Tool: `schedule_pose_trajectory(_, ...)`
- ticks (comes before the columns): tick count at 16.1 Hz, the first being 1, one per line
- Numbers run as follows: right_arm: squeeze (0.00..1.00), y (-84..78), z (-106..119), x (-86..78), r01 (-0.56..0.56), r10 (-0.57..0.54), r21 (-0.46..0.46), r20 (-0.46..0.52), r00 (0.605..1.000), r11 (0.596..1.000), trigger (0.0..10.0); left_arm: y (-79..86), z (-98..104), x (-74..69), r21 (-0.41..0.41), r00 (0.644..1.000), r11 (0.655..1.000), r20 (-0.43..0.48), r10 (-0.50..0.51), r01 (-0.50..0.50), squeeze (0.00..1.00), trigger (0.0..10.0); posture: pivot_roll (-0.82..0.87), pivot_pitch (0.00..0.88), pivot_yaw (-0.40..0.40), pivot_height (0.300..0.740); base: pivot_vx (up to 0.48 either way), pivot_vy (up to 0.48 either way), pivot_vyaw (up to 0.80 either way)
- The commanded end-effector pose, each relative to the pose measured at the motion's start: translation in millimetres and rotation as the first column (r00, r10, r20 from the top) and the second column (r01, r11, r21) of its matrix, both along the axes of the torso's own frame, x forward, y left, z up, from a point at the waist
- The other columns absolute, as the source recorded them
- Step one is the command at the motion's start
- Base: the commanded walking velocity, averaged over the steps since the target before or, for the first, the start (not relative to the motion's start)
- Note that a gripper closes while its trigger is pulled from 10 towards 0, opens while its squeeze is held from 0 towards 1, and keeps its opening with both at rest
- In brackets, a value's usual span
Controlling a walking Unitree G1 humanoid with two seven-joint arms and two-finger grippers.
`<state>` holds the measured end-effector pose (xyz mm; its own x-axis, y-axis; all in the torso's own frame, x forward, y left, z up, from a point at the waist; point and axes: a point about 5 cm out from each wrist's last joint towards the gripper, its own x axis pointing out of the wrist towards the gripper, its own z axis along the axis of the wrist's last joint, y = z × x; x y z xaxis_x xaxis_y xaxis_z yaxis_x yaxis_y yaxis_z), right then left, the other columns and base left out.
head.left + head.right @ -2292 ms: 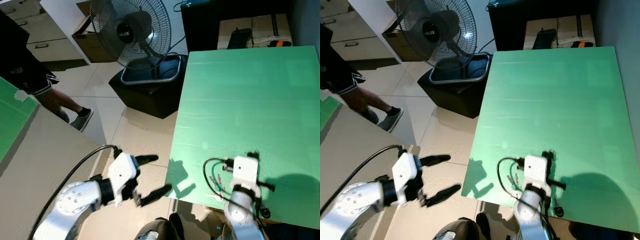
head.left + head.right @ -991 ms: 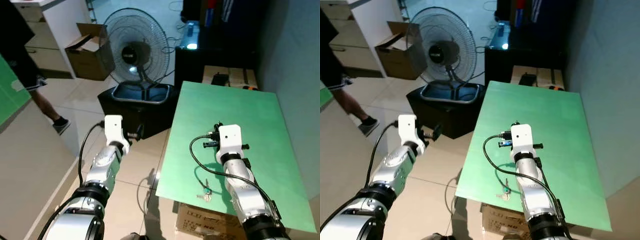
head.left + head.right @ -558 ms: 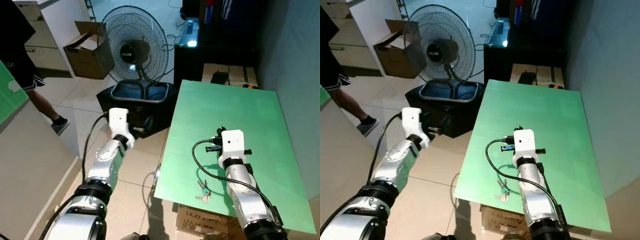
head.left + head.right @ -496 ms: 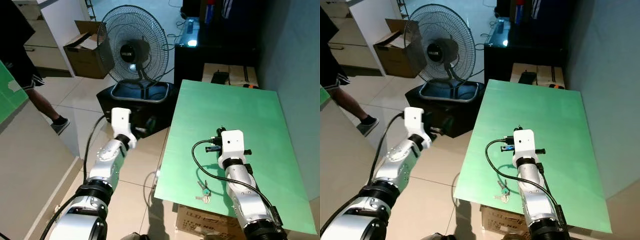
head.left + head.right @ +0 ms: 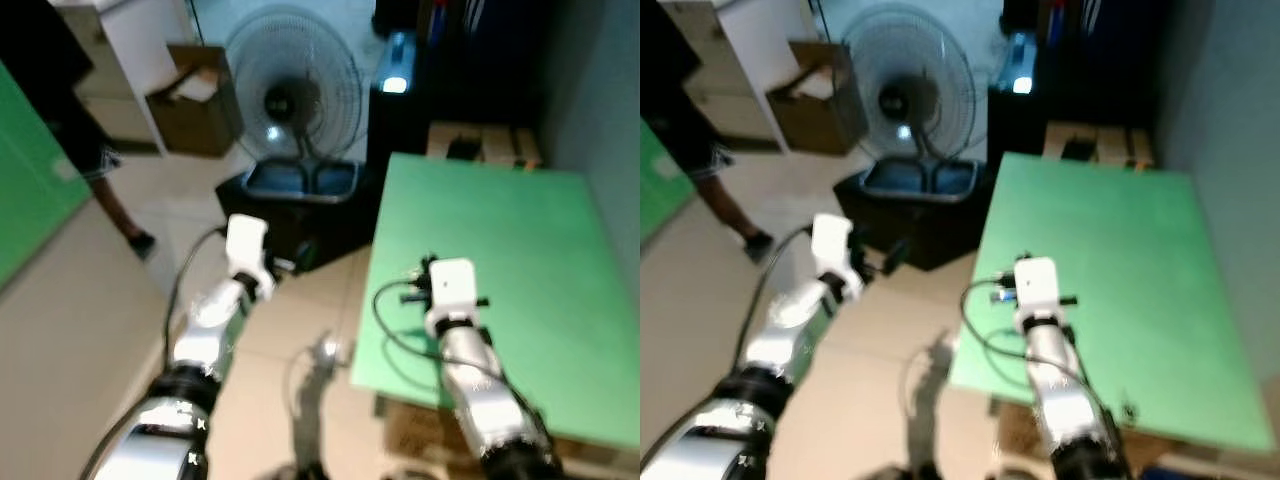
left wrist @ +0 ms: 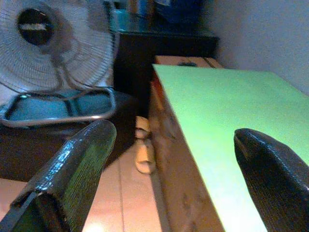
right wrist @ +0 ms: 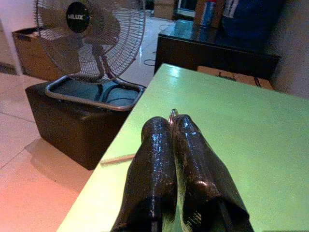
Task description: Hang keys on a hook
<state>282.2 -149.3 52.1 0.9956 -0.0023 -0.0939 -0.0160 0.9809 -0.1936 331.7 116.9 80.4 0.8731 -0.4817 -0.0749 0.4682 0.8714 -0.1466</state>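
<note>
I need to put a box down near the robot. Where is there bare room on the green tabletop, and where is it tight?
The green tabletop is bare over its far half, up to the cartons behind it, and along its wall side. The near half is taken by the right gripper, shut on a key ring. Off its other edge, the fan and the left gripper crowd the floor.

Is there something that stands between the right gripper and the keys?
Nothing visible does. The right gripper has its jaws closed together, and a metal key ring shows at their tips, above the green table. Whether the way onward is free, I cannot judge from these pictures.
</note>
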Motion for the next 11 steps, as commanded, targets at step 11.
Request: schedule_pose_trajectory(11, 0.00, 9.0, 1, 0.1, -0.017, 0.017, 0.021, 0.024, 1.000, 1.000, 0.0, -0.5, -1, -0.1, 0.150, 0.999, 0.989, 0.025, -0.021, 0.017, 0.00, 10.0, -0.17, 0.000, 0.099, 0.740, 0.000, 0.391, 0.00)
